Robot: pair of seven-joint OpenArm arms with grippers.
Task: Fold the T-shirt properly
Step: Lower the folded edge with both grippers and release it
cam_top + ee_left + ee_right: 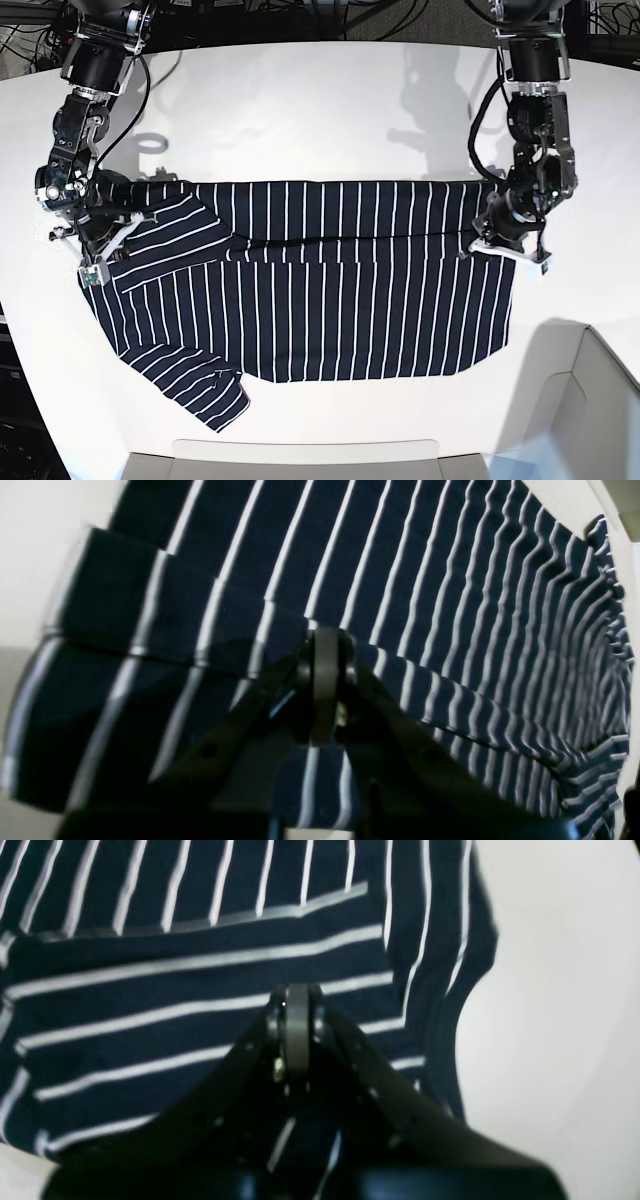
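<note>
Base view: your T-shirt (330, 310) lies spread across the white desk (330, 100), its far long edge folded over toward you. At that fold, your left hand (503, 233) is clamped on the hem end and your right hand (92, 240) on the sleeve end. Wrist views show both pinching striped cloth.

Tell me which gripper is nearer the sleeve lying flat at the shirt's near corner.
Right. The right gripper is shut on the folded-over edge at the sleeve end of the T-shirt, directly beyond that flat sleeve. The left gripper pinches the fold at the hem end, across the shirt.
</note>
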